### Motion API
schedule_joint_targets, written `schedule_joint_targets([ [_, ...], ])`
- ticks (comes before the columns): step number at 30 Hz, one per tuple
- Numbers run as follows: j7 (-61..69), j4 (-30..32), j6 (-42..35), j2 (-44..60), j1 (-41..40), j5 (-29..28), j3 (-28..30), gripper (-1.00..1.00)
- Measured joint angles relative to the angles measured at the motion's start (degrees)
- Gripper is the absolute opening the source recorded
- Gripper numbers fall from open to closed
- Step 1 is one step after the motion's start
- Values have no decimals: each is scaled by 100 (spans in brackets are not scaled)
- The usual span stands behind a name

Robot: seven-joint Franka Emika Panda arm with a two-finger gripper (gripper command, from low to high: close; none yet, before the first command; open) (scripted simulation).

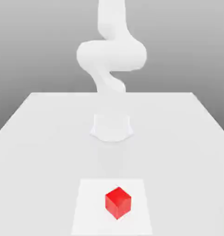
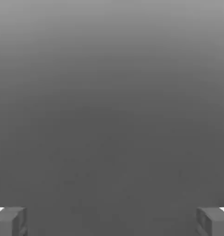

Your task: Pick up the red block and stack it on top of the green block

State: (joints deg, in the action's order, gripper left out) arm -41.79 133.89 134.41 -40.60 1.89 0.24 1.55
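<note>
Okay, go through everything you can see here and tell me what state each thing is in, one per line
red block: resting on the lighter square patch, one corner toward the camera, not held
gripper: open, fingertips wide apart, nothing between them
arm: raised above the table, apart from the block

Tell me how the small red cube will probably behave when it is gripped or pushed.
The small red cube looks rigid with flat faces, so it will probably slide, not roll. Sitting flat on the white square mat, it seems unlikely to tip.
</note>
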Motion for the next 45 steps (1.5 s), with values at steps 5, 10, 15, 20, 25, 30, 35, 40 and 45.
schedule_joint_targets([
  [5,850,432,539,1074,357,78,297,0],
  [10,1693,850,1062,2116,650,181,530,0],
  [15,2539,1268,1583,3157,822,289,635,0],
  [20,3279,1687,2107,4187,879,249,628,0],
  [25,3652,1745,2850,5212,736,361,455,0],
  [30,3785,1669,3306,5758,581,527,264,-100],
  [35,3775,1670,3294,5752,575,514,260,-100],
  [40,3541,1808,2533,4847,658,197,412,-100],
  [45,3871,1080,1910,4947,1011,-35,12,-100],
])
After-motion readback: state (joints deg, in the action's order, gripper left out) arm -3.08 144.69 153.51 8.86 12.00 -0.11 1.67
